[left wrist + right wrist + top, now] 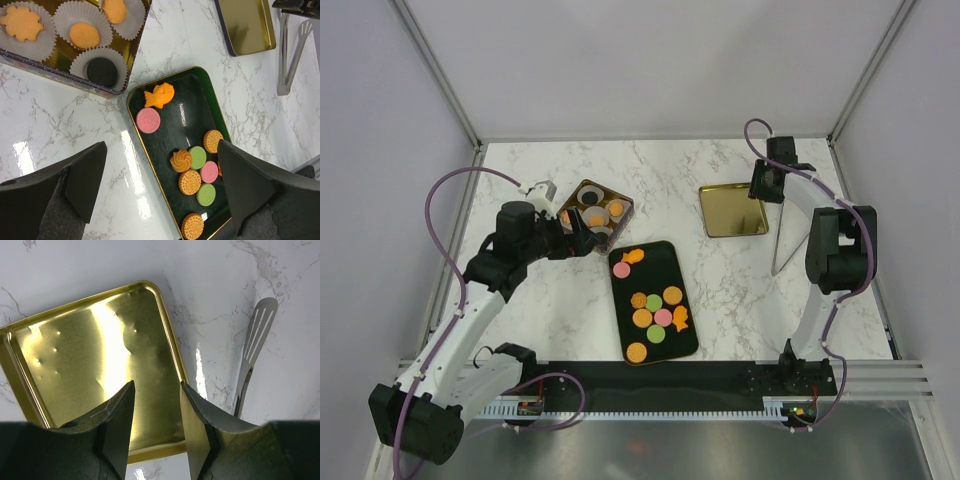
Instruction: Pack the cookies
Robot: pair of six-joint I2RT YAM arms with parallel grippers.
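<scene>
Ten or so cookies (189, 182) to go, hence judged mid-packing: shows left claw (160, 165) spread wide and empty, the cookies lying on the black tray (185, 120) off to the right of its fingertips, with the tin (50, 67) of paper cups (65, 15) ahead and to its left. Shows right claw (157, 390) parted only narrowly, gripping nothing, poised over the gold lid (75, 350), tongs (257, 330) just off to its right. Calls next for lowering the left claw onto one biscuit, perhaps the pink cookie (148, 120) nearest the tin, pinching gently across its edges, then lifting it toward a free cup.
</scene>
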